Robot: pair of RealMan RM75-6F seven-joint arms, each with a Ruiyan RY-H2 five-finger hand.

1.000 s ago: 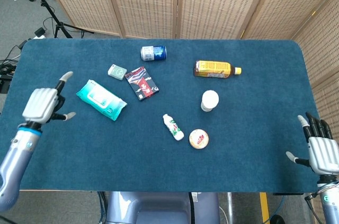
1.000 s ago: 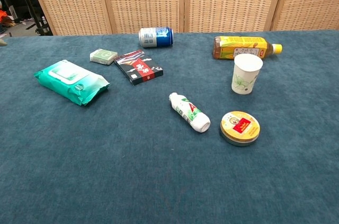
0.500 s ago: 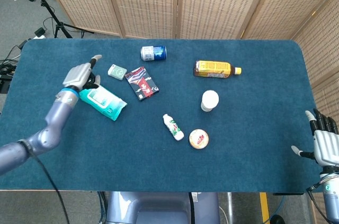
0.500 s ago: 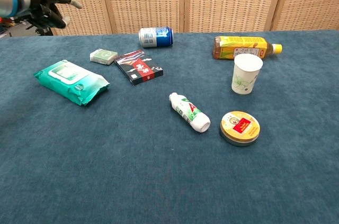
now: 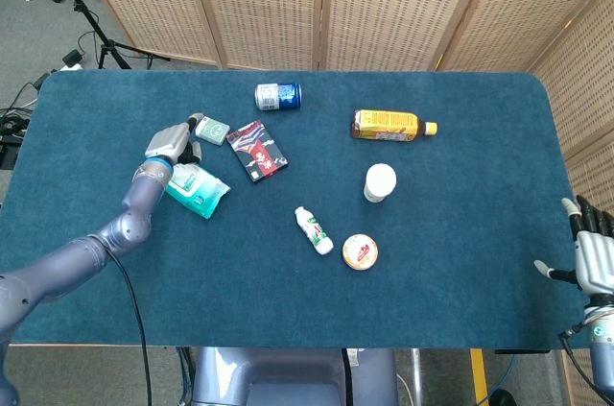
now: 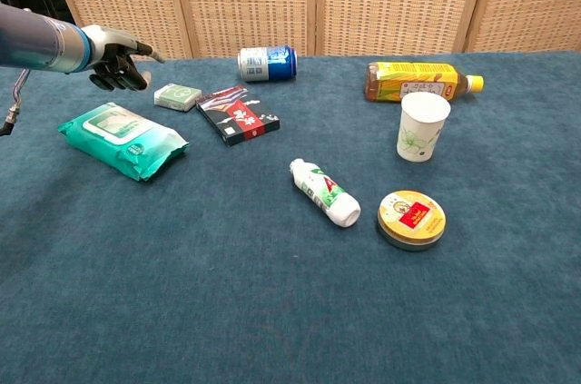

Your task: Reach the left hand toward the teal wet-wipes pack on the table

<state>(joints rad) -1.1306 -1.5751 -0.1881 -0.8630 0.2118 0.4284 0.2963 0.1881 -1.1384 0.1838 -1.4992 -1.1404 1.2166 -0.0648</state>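
The teal wet-wipes pack (image 5: 200, 191) (image 6: 123, 139) lies flat on the left part of the blue table (image 5: 460, 166). In the head view my left hand (image 5: 173, 142) covers the pack's far end. The chest view shows this hand (image 6: 116, 57) in the air above and behind the pack, not touching it. Its fingers hang loosely curled, one pointing right, with nothing in them. My right hand (image 5: 595, 257) stays at the table's right front edge, fingers spread and empty; the chest view does not show it.
Just right of my left hand lie a small green box (image 6: 177, 96) and a red-and-black packet (image 6: 238, 114). Farther off are a blue can (image 6: 267, 64), a yellow bottle (image 6: 418, 82), a paper cup (image 6: 423, 126), a small white bottle (image 6: 325, 192) and a round tin (image 6: 411, 219).
My left arm has swung from the table's left edge inward and forward, bringing the hand over the far end of the wipes pack. The right hand has slid slightly further right.
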